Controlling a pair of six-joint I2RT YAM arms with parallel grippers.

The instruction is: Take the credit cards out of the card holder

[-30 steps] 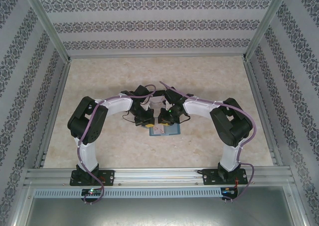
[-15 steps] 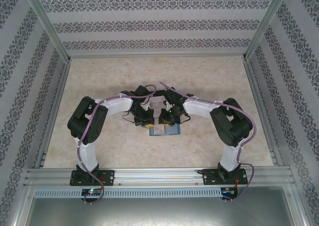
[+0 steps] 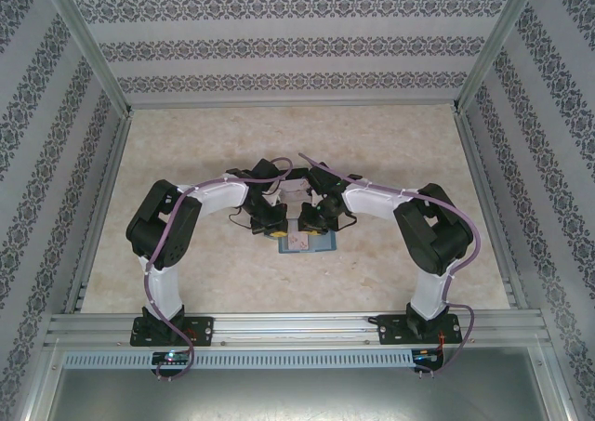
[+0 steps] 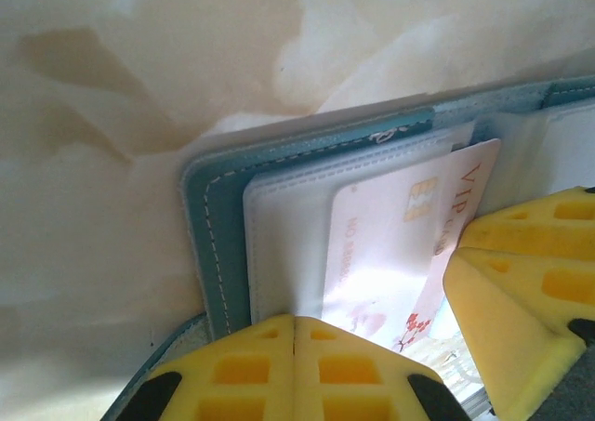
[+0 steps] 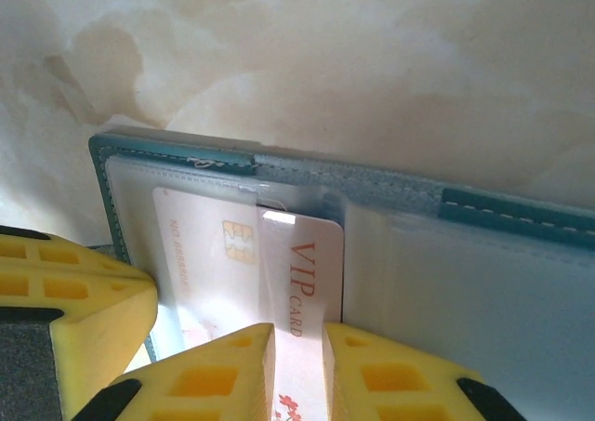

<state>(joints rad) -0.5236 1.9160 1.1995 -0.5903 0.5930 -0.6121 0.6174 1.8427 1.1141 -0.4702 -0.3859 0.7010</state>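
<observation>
Card holder: lies open and flat on the table, about mid-table in the overhead view and just to the 6 o'clock side of both wrists. Its long axis runs 9 to 3 o'clock across that view. The inner pockets face up, with a teal stitched border around a clear sleeve.

Credit card: pale, with red "VIP CARD" lettering and a gold chip beside it. In the right wrist view its long axis runs 12 to 6 o'clock, crosswise to the holder's long edge, and the lettering reads down toward 6. The rounded top corner sits near the holder's centre fold. The lettered strip lies on top of the sleeve, and the chip part looks to be under the plastic. I cannot tell whether these are one card or two overlapping.

Right gripper: yellow fingers are nearly together, with a narrow gap. The lettered strip passes straight through that gap, but the fingers are not clamped on the card's 6 o'clock end.

Left gripper: fingers are pressed together with nothing between them. The tips sit over the sleeve of the holder's outer half, at 9 o'clock of the card in the right wrist view. Contact under the pads is hidden. The two grippers are just beside each other.
</observation>
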